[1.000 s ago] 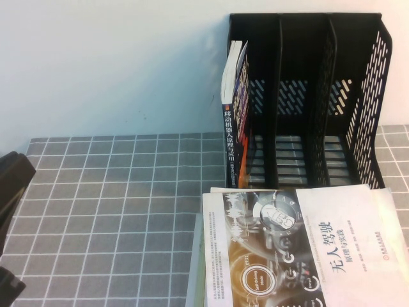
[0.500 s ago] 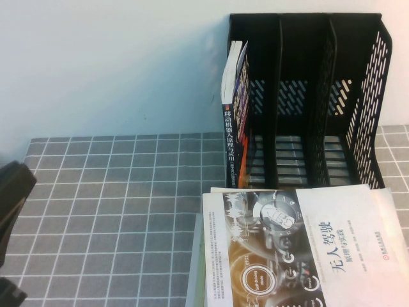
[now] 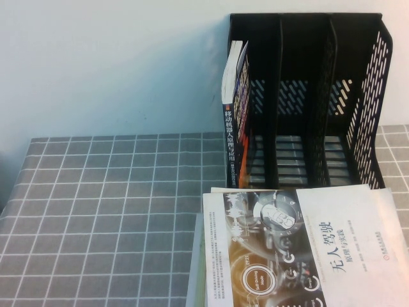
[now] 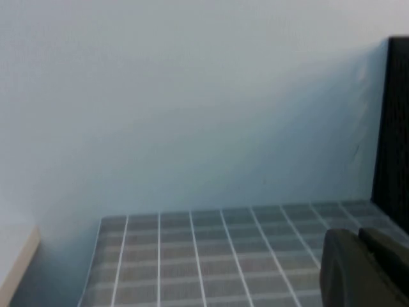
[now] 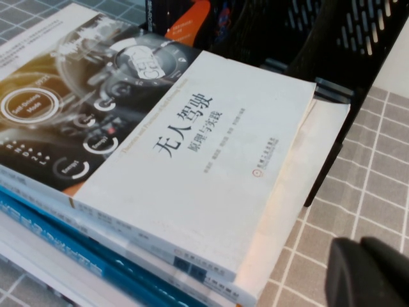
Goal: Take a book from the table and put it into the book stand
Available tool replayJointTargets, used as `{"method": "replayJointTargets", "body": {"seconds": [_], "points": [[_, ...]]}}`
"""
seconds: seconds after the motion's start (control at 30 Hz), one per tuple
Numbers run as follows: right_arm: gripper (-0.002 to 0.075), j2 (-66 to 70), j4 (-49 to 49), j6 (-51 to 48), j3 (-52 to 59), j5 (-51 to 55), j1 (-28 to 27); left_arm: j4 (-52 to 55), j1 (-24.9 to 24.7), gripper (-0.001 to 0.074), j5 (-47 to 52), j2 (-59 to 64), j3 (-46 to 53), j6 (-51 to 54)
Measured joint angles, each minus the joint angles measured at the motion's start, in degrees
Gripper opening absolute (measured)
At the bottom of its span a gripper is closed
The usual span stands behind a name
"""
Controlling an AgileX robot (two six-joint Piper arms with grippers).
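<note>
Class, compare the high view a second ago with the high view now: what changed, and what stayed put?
The left arm slid out of the high view past the table's left edge. Its end effector shows only in the left wrist view, the right end effector only in its own. The navy book, black book stand and white-and-grey book stayed.

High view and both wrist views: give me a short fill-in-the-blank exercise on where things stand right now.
1. The book stands upright in the book stand's ____ compartment, counted from the robot's side.
2. The white-and-grey book lies on top of a ____ of books.
3. The table wears a grey cloth with a white ____.
4. The left gripper and right gripper show only in the ____ views.

Missing words: left; stack; grid; wrist
</note>
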Motion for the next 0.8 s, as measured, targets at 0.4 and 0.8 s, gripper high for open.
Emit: {"method": "replayJointTargets", "body": {"seconds": [0.4, 0.8], "points": [[-0.0003, 0.00, 0.85, -0.11, 0.00, 0.27, 0.00, 1.04, 2.53, -0.0001, 20.91, -0.86, 0.74, -0.57], [-0.0003, 0.00, 0.98, -0.11, 0.00, 0.36, 0.00, 3.46, 2.53, -0.0001, 21.16, -0.86, 0.67, -4.08]]}}
